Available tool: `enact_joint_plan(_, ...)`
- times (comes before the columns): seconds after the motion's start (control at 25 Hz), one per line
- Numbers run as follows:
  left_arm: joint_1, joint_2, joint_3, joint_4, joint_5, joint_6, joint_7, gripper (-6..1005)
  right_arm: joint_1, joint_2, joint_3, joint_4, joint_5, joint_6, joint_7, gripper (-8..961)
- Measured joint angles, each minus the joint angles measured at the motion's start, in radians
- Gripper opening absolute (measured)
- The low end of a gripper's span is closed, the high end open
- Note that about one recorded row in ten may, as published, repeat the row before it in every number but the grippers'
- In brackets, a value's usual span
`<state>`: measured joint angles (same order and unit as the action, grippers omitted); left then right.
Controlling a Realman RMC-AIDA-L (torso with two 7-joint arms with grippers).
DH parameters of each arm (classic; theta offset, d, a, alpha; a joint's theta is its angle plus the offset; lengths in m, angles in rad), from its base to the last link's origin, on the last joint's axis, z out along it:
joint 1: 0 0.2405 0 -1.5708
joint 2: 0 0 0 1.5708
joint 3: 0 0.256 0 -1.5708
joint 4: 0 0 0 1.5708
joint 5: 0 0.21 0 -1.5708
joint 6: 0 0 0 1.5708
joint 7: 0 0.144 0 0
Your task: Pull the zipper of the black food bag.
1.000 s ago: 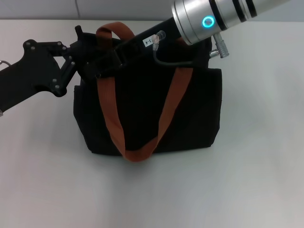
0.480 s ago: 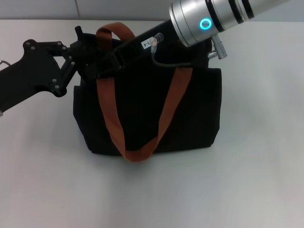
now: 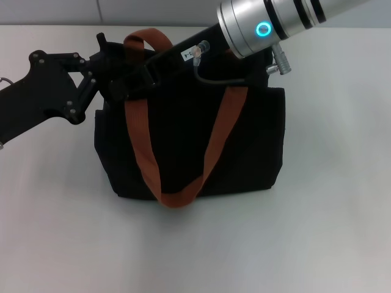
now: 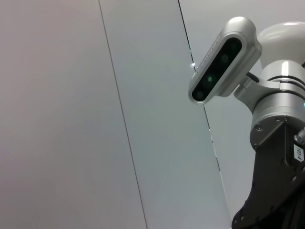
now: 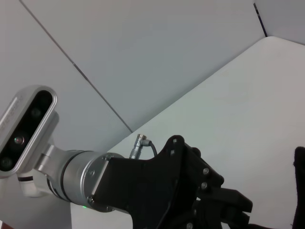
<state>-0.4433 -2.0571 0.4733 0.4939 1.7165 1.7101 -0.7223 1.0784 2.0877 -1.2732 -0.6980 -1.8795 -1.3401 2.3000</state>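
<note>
Two grippers are seen converging at the top edge of the black food bag (image 3: 189, 143) in the upper left of the head view. The left gripper (image 3: 116, 76), reaching in from the left edge of the frame, is pressed against the bag's upper left corner; the right gripper (image 3: 143, 76), at the end of a silver arm (image 3: 275, 21) entering from the upper right, is laid along the bag's top toward the same corner. The left jaws are all but closed; whether the right jaws are spread or closed, or whether either set has hold of anything, cannot be told, as black parts are lost against black fabric. The zipper itself cannot be made out in any view; it is judged to lie along the top edge, beneath the two grippers.

The bag is shown as a boxy black tote standing upright on a pale table (image 3: 330, 232), centre frame, with an orange-brown strap (image 3: 143, 152) looped down its front face. A slipped hold on the small tab is judged the chief risk, since the pull is hidden and tiny. The soft bag could also be dragged or tipped if its corner is not braced firmly, or the strap could be snagged.
</note>
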Motion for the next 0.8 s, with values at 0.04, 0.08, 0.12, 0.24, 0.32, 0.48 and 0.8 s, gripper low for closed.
enact_joint_plan(0.04,0.0,0.0,0.0,0.0,0.0,0.0,0.0,20,0.0,0.0,0.0,0.0,0.0,0.0,0.0,134)
enact_joint_plan(0.08,0.0,0.0,0.0,0.0,0.0,0.0,0.0,20,-0.001,0.0,0.0,0.0,0.0,0.0,0.0,134)
enact_joint_plan(0.12,0.0,0.0,-0.001,0.0,0.0,0.0,0.0,20,-0.002,0.0,0.0,0.0,0.0,0.001,0.001,134)
enact_joint_plan(0.24,0.0,0.0,0.0,0.0,0.0,0.001,0.0,21,-0.003,0.0,0.0,0.0,0.0,0.001,0.001,134)
enact_joint_plan(0.32,0.0,0.0,0.0,0.0,0.0,0.002,0.0,21,-0.003,0.0,0.0,0.0,0.0,0.001,0.001,133)
enact_joint_plan(0.48,0.0,0.0,-0.001,0.0,0.0,0.003,0.0,21,0.001,0.0,0.0,0.012,0.004,0.002,0.002,133)
enact_joint_plan(0.8,0.004,0.0,-0.001,0.0,0.0,0.005,0.004,20,0.011,0.003,-0.017,0.022,0.008,0.022,-0.007,78)
